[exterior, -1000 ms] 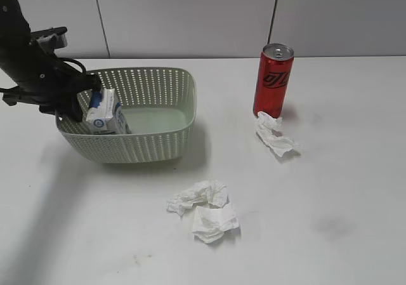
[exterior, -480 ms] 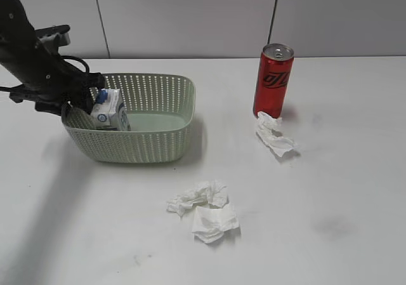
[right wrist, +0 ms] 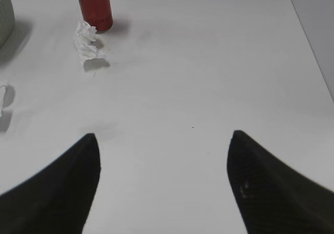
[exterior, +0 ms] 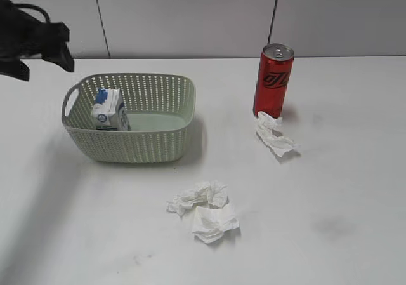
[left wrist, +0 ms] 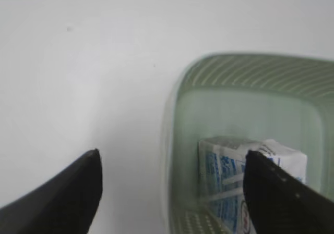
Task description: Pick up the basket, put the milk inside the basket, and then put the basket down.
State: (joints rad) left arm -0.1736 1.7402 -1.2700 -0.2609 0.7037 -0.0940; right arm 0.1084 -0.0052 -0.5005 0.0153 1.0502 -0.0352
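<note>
Basket (exterior: 136,123) sits on the desk (exterior: 330,171), milk (exterior: 109,110) upright inside at its left end. My left hand (left wrist: 172,187) hangs above that end, spread wide, holding nothing. My right hand (right wrist: 164,176) is spread wide over bare desk. Red can (exterior: 273,80) stands well right of the basket, crumpled tissue (exterior: 274,134) at its foot; more tissue (exterior: 204,210) lies in front.

Looks like a lab test bench. Bare white table (exterior: 355,171), plain grey panel wall (exterior: 190,18). Staged props only: basket, milk carton, soda can (exterior: 273,80), crumpled tissues (exterior: 204,210).
</note>
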